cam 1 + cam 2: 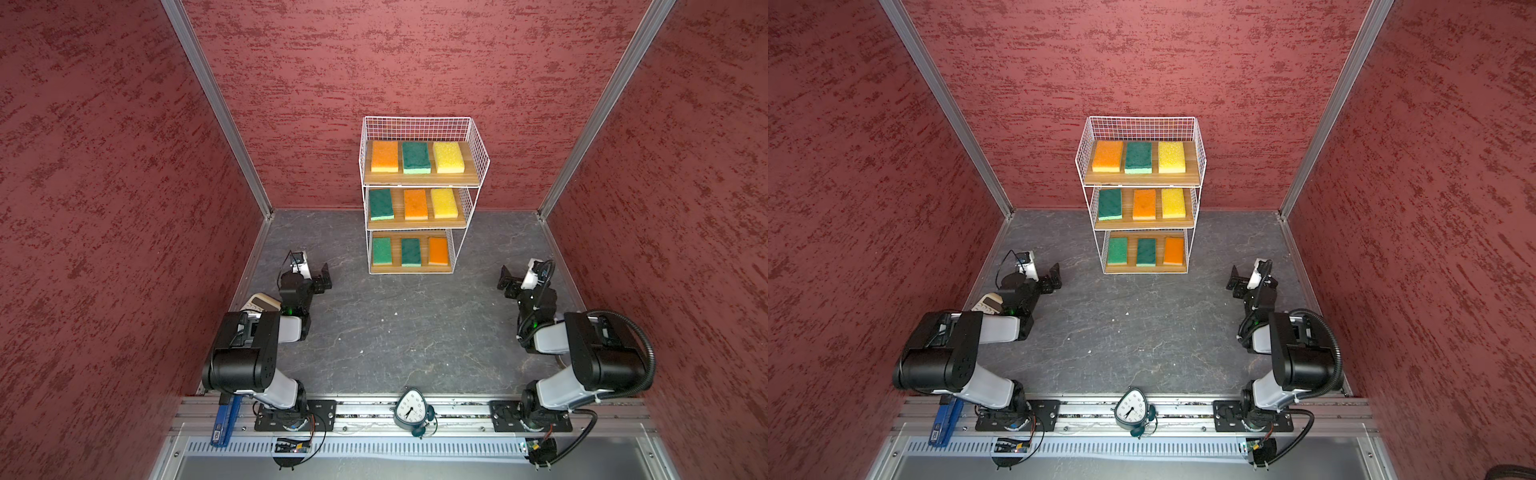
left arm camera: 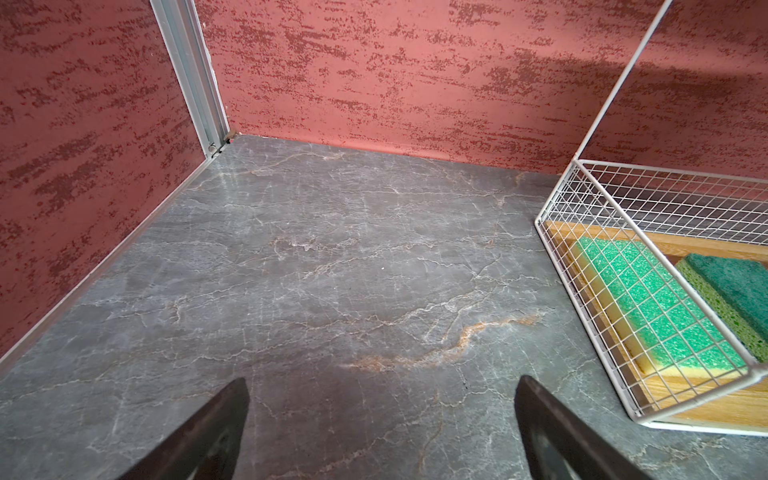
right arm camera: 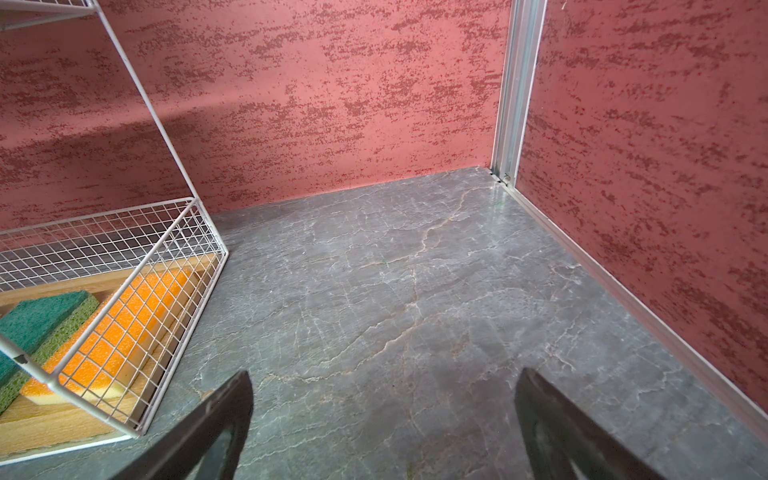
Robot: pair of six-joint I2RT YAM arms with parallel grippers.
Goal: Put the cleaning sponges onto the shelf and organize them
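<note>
The grey veined desk [image 1: 395, 340] carries everything. The left arm [image 1: 245, 357] and right arm [image 1: 598, 357] are folded at its near corners. The shelf [image 1: 415, 129] stands at the far middle, by the far wall. All nine sponges [image 1: 416, 157] lie flat on it, three to a board with gaps between them. From left to right they run orange, green, yellow on the top board [image 1: 419, 179]; green, orange, yellow on the middle board [image 1: 415, 224]; and green, green, orange on the bottom board [image 1: 411, 269]. A clock [image 1: 410, 409] sits on the near rail between the arm bases. A calculator [image 1: 259, 303] lies by the left wall, partly hidden under the left arm. The left pincer [image 2: 382, 384] and right pincer [image 3: 384, 378] are released and empty over bare desk, one on each side of the shelf's foot.
</note>
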